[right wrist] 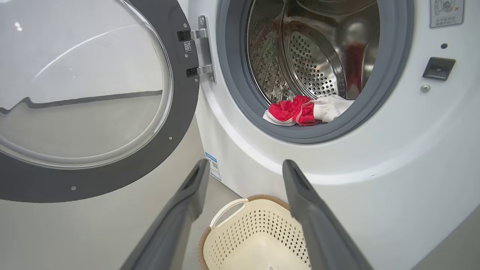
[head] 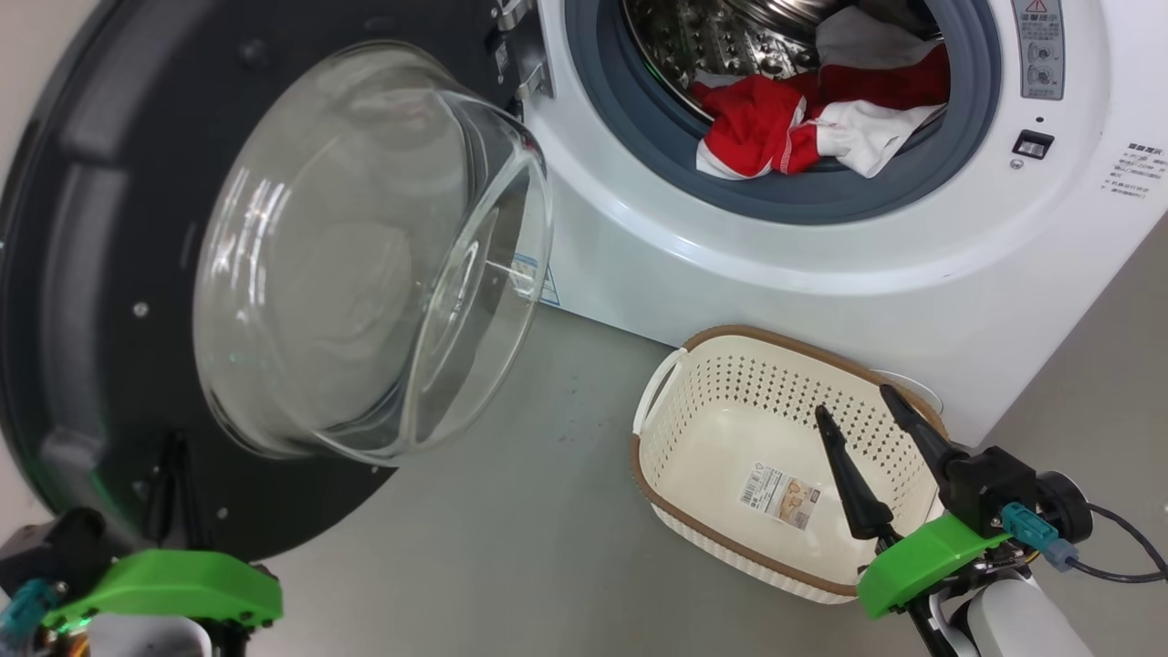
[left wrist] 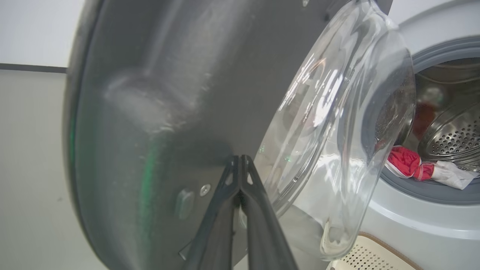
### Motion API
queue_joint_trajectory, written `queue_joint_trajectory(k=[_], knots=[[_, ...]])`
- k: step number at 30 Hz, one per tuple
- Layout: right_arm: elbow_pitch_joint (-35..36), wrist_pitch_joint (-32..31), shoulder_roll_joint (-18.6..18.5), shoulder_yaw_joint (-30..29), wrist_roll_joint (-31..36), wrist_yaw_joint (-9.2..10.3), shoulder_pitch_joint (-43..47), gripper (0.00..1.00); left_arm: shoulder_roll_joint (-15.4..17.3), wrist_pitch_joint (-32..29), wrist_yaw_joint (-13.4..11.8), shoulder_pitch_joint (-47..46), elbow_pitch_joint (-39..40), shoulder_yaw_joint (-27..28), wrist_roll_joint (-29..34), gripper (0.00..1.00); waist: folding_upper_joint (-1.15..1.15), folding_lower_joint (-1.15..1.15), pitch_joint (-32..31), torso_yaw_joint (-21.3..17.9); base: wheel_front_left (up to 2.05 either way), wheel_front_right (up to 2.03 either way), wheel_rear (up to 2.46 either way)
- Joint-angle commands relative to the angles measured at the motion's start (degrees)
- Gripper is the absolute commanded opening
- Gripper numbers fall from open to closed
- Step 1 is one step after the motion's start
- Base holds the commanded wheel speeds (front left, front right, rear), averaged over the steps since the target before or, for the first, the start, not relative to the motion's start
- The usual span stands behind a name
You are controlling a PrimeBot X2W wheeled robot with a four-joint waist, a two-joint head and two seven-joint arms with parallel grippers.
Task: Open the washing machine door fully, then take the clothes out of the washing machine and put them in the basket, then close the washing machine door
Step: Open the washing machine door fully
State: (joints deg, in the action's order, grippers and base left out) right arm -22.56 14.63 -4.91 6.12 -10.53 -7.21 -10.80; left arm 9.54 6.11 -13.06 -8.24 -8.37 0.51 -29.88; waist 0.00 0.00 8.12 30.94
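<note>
The washing machine door [head: 100, 274] stands swung out to the left, its glass bowl [head: 374, 255] bulging toward me. My left gripper [left wrist: 239, 159] is shut, its tips against the door's dark inner rim [left wrist: 150, 112]; in the head view it sits at the door's lower edge [head: 169, 456]. Red and white clothes [head: 803, 119] lie at the drum mouth of the white washing machine [head: 730, 265], also seen as clothes [right wrist: 303, 110] in the right wrist view. The cream basket [head: 730, 365] stands on the floor before the machine. My right gripper [head: 858, 415] hangs open over it, holding nothing.
Grey floor [head: 511, 511] stretches between the door and the basket. The door hinge [right wrist: 198, 52] sits at the left of the grey rubber ring [right wrist: 232, 93]. A black latch slot [head: 1033, 143] is on the machine's right front. A cable [head: 1127, 547] trails from my right wrist.
</note>
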Motion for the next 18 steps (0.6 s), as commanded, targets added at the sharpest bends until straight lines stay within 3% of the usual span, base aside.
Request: queue_joint_trajectory(k=[1,18], knots=[[1.04,0.37,-0.24,1.51,0.16,-0.28,-1.74,1.0,2.47,0.57,-0.09,-2.8,-0.05,3.31,-0.24,0.0,0.0,0.0,0.01,-0.04,0.0,0.0,0.0],[0.67,0.37,-1.75,2.41,-0.13,-0.28,-0.53,1.0,5.97,4.27,2.73,-11.73,-17.05,7.15,-3.63,0.0,0.0,0.0,-0.53,-1.0,0.0,0.0,0.0]])
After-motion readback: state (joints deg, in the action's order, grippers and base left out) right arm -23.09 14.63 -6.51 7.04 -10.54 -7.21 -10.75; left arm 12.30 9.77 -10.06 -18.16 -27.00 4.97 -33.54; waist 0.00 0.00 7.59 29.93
